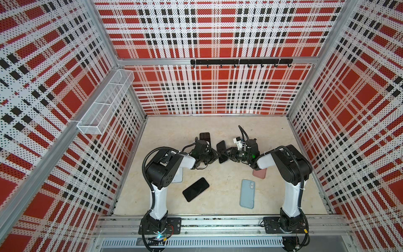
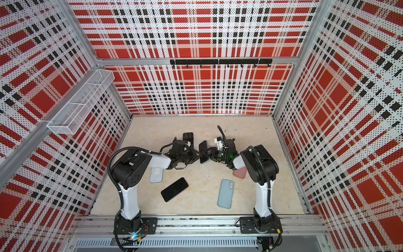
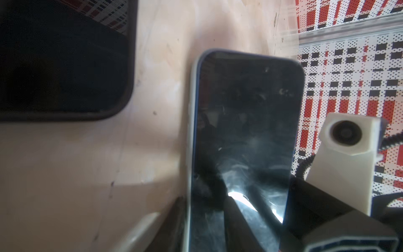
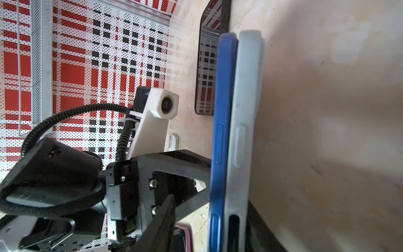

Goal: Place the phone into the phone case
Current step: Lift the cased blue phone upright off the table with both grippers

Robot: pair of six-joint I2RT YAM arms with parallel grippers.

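A blue-edged phone [image 4: 222,122] with a dark screen [image 3: 242,131] stands on edge above the middle of the table, seen in both top views [image 1: 222,151] [image 2: 204,151]. A pale grey phone case [image 4: 246,122] lies against its back, and the phone's rim stands proud of the case. My left gripper [image 3: 202,203] [image 1: 216,156] is shut on the pair, one finger on the screen and one behind the case. My right gripper [image 4: 212,199] [image 1: 229,155] straddles them from the opposite side. One finger [image 4: 161,222] stands a gap away from the phone.
On the table lie a black phone [image 1: 205,137] behind the grippers, a black phone [image 1: 195,189], a light blue case [image 1: 247,193], a pink case [image 1: 259,173] under the right arm and a white one [image 1: 177,176] under the left arm. A mesh basket [image 1: 106,100] hangs on the left wall.
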